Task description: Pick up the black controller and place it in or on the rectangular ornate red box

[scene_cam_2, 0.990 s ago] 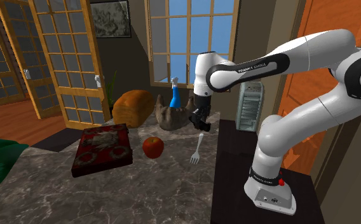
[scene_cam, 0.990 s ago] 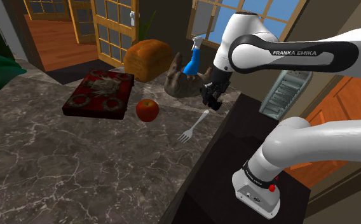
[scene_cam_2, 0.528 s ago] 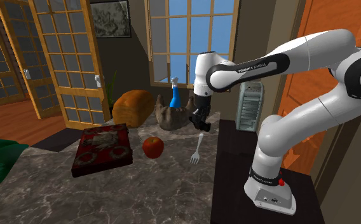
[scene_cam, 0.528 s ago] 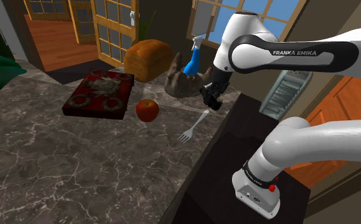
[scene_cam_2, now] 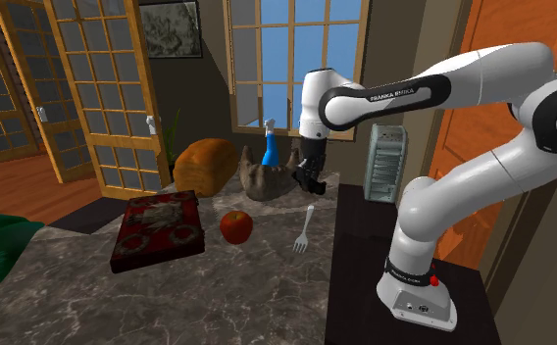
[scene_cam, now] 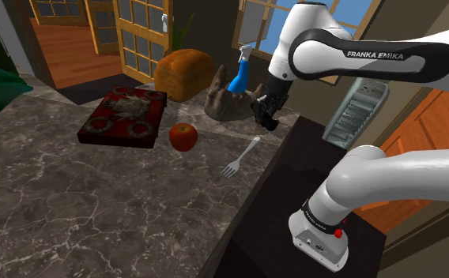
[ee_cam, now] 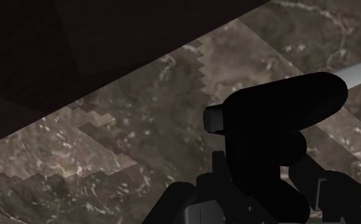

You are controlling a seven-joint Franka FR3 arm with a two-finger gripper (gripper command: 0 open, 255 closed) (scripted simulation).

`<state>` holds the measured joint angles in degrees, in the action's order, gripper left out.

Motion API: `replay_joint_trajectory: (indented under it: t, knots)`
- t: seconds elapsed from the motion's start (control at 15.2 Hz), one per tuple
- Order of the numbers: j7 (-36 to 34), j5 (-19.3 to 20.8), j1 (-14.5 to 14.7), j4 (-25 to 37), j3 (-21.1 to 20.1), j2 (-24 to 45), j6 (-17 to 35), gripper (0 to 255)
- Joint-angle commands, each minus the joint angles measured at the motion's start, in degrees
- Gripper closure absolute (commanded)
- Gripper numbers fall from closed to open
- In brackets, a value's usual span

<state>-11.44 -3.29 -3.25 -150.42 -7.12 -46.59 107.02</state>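
Black controller (ee_cam: 271, 121) hangs clamped in the pincer (scene_cam: 266, 114) above the counter (scene_cam: 73, 205); a shallow grip could let it slip before reaching the red box (scene_cam: 124, 117), well away.

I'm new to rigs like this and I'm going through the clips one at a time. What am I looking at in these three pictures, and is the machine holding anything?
This is a simulator's render of a white robot arm with a black two-finger gripper. The shoulder view looks down over the counter from beside the robot. The second exterior view shows the same scene from another spot. The wrist view looks along the gripper itself. On the marble counter lie an ornate red box, a red apple, a fork, a loaf of bread, a blue bottle and a brown lump. In the wrist view the gripper is shut on the black controller, holding it above the counter near the fork.
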Motion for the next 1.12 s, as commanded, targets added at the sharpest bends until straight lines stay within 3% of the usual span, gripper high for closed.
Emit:
replay_joint_trajectory:
  t: [0.0, 1.06]
  knots:
    - [0.0, 0.1, 0.0, 1.5, 0.0, 0.0, -1.5, 255]
    - [0.1, 0.8, -0.5, 14.2, 0.8, 1.4, -12.8, 255]
